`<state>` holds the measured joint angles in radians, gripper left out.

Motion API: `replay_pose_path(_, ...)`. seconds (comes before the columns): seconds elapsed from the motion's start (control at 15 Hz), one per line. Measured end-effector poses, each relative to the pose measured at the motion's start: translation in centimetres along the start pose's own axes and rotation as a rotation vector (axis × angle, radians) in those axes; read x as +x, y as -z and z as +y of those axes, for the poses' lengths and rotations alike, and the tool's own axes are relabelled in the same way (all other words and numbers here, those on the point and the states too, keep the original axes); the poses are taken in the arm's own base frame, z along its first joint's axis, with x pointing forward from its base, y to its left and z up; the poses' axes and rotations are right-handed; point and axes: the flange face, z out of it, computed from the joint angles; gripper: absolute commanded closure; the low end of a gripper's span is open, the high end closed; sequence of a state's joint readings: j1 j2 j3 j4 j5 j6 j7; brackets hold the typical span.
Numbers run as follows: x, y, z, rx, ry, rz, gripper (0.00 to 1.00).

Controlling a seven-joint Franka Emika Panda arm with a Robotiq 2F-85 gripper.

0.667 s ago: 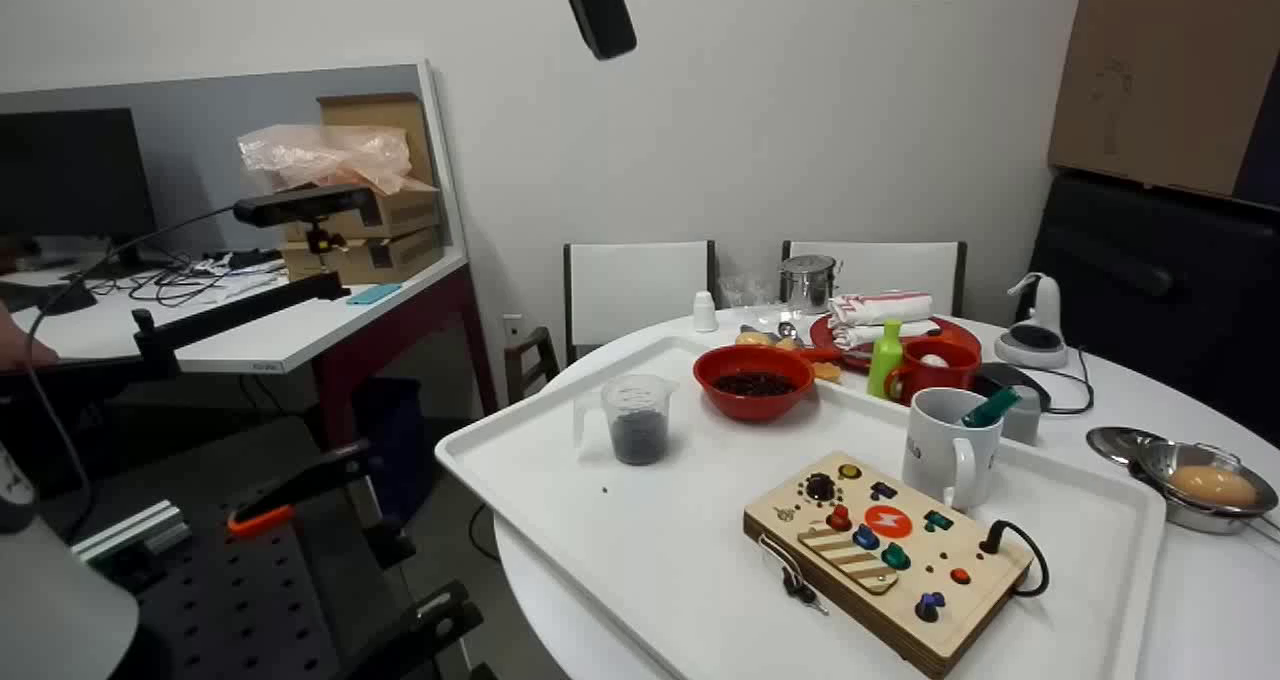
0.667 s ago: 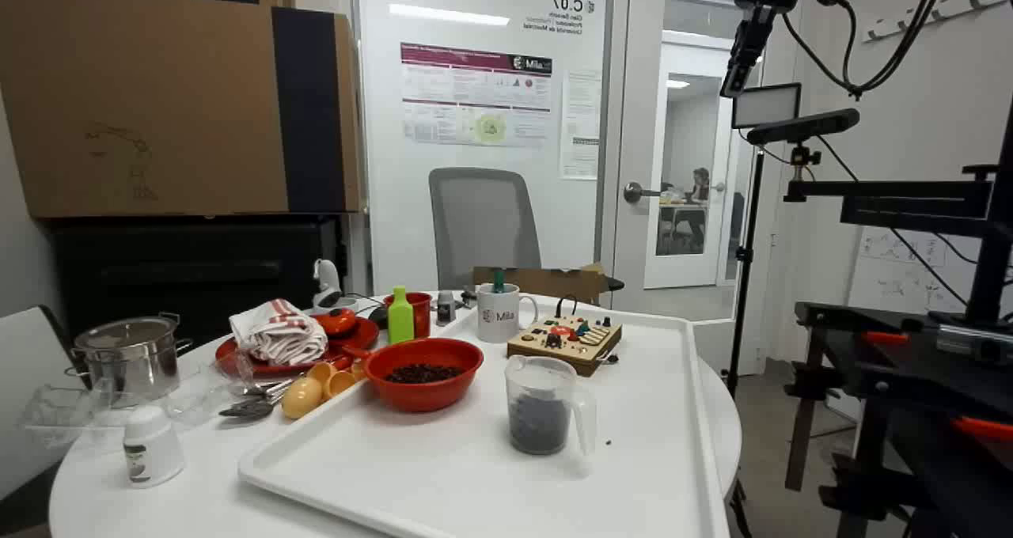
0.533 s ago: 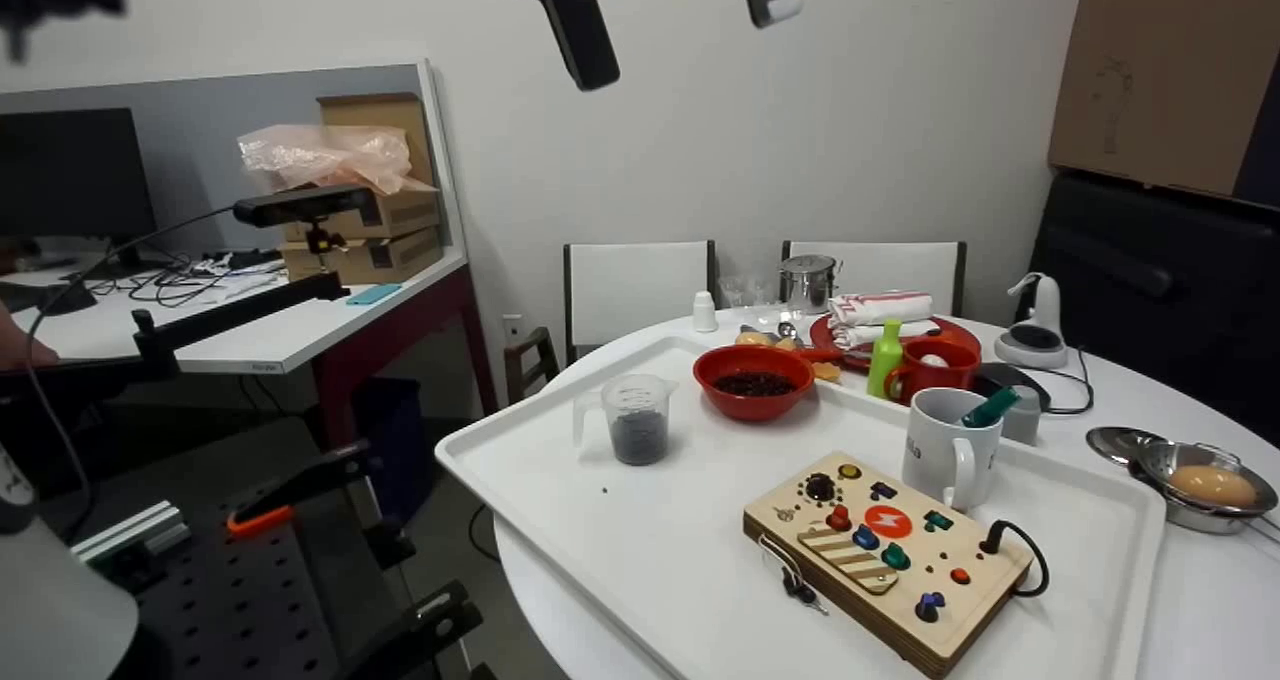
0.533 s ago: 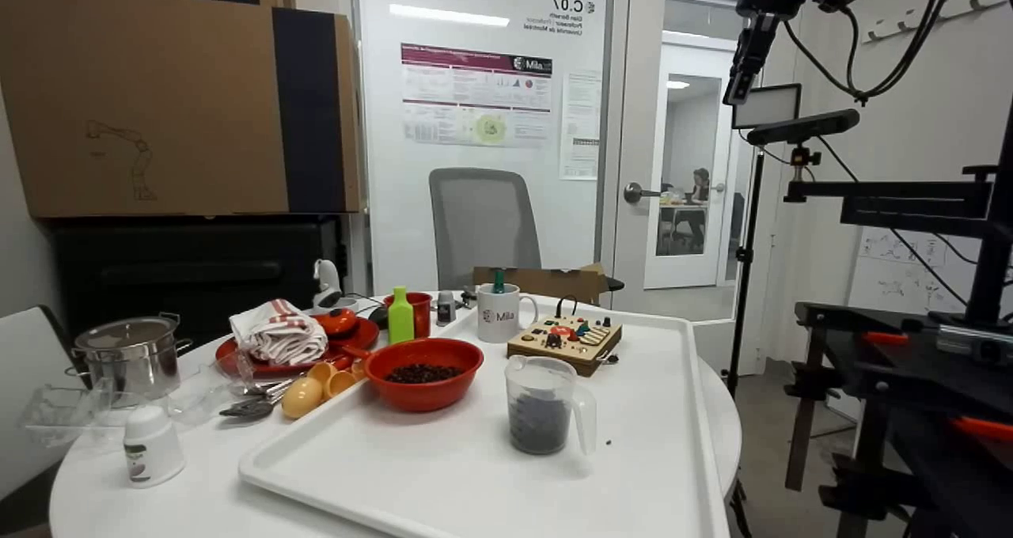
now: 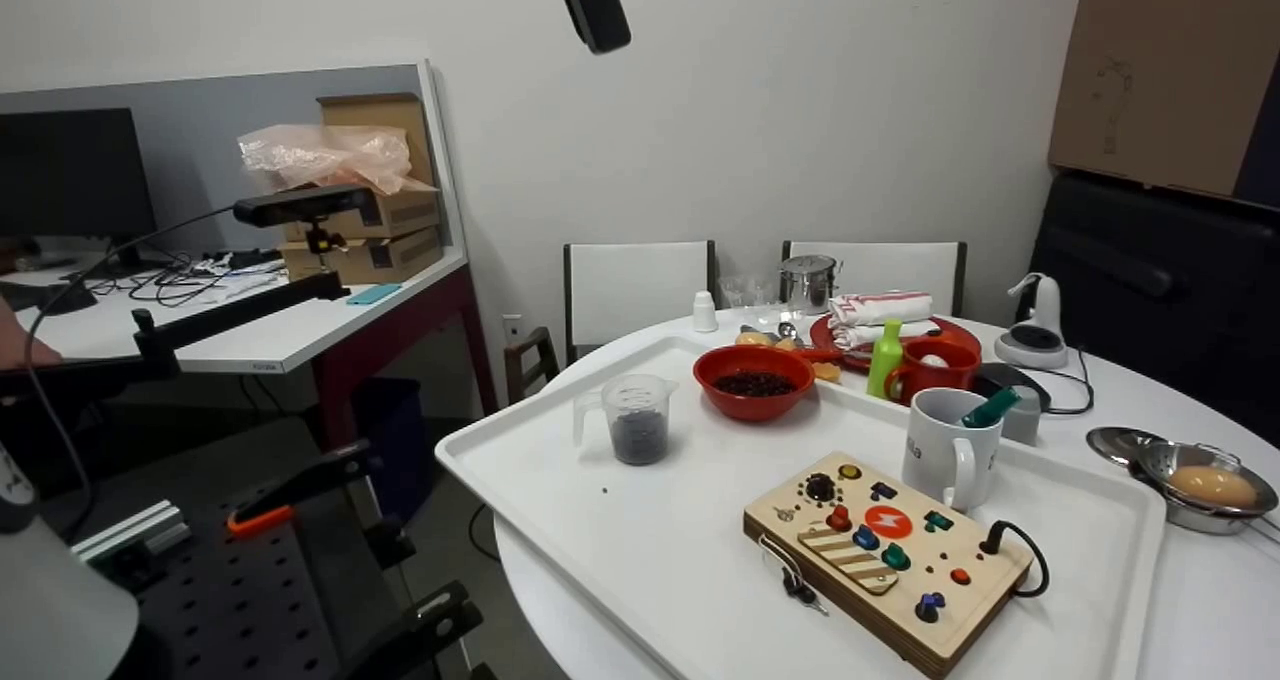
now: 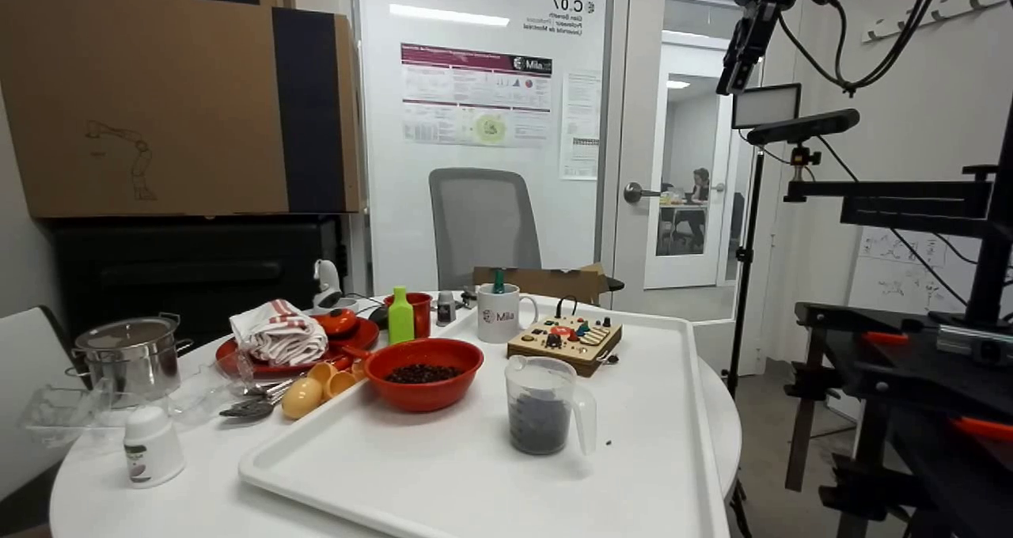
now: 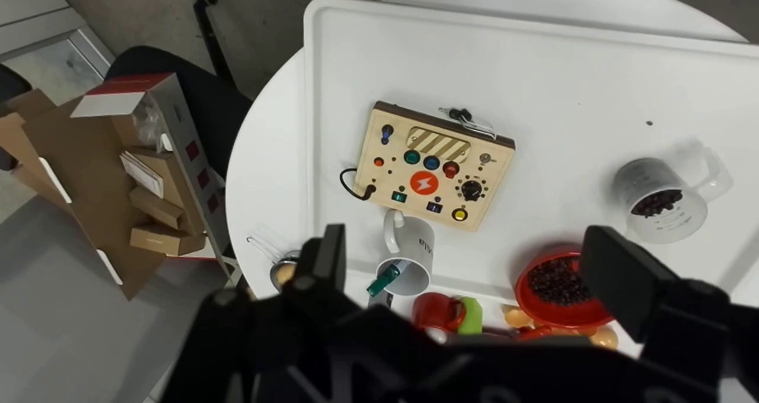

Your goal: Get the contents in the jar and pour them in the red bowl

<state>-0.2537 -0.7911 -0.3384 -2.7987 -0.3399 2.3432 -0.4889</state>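
The clear jar (image 5: pixel 640 425), a measuring cup with a handle, stands upright on the white tray (image 5: pixel 560 520). It also shows in an exterior view (image 6: pixel 540 411) and the wrist view (image 7: pixel 643 184). Dark contents (image 7: pixel 657 202) fill its lower part. The red bowl (image 5: pixel 752 407) sits beside the jar at the tray's edge, with dark bits inside; it also shows in an exterior view (image 6: pixel 419 399). In the wrist view my right finger hides part of the bowl (image 7: pixel 563 317). My gripper (image 7: pixel 466 237) is open and empty, high above the tray, its fingers wide apart.
A wooden switch box (image 5: pixel 890 560) and a white mug (image 5: pixel 950 450) stand on the tray. A green bottle (image 6: pixel 400 316), a red plate with a cloth (image 6: pixel 278 332), eggs (image 6: pixel 302 398), a metal pot (image 6: pixel 130 360) and a white shaker (image 6: pixel 153 447) stand around it.
My gripper dipped slightly between the two earlier moments and is now higher again, its fingers mostly out of the top of an exterior view. The jar and bowl have not moved.
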Motion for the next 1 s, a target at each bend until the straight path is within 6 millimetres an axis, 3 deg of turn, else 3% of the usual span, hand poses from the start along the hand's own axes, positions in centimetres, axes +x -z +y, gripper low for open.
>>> replay_pose_path(0.13, 0.0, 0.1, 0.3, 0.023, -0.004, 0.007, 0.0)
replay_pose_path(0.27, 0.9, 0.7, -0.6, 0.079, 0.04, 0.026, 0.0)
replay_pose_path(0.67, 5.6, 3.9, -9.8, 0.211, 0.264, 0.017, 0.0)
replay_pose_path(1.0, 8.8, 4.2, -16.4, 0.125, 0.197, 0.017, 0.0)
